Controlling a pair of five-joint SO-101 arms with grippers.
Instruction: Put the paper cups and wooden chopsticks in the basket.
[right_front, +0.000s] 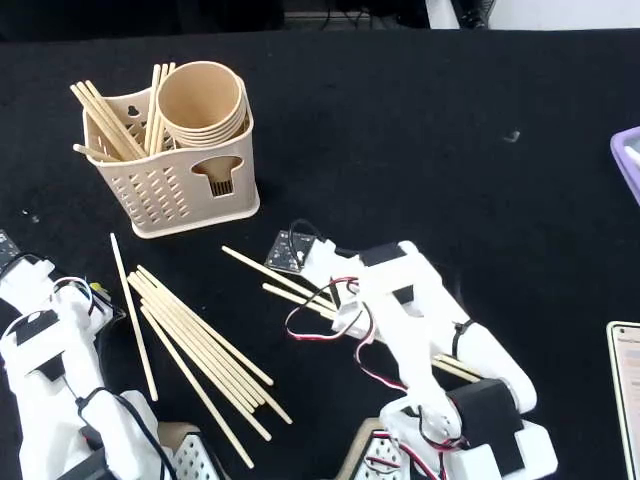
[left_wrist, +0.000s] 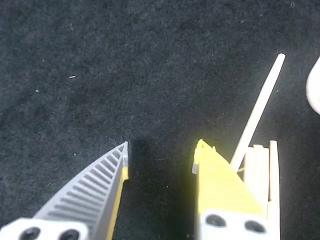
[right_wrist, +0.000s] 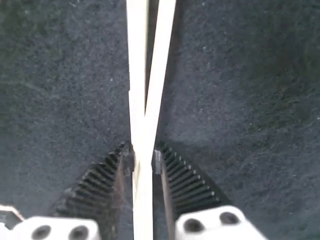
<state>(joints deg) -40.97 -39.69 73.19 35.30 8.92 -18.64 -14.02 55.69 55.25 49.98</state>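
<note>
Clamping two crossed chopsticks (right_wrist: 136, 60), the right end effector (right_wrist: 142, 155) sits right of the basket (right_front: 170, 195). The left end effector (left_wrist: 161, 150) stands apart beside loose chopsticks (left_wrist: 258, 110).

Everything sits on a matte black fuzzy cloth tabletop (right_front: 450, 120) with a few pale lint specks. At 12 o'clock some dark cables (right_front: 330, 15) run along the back edge, with a plain white strip of surface (right_front: 560, 12) at 1. A lilac plastic tray corner (right_front: 627, 160) pokes in at 3, and a flat white printed card (right_front: 626, 390) at 4.
</note>
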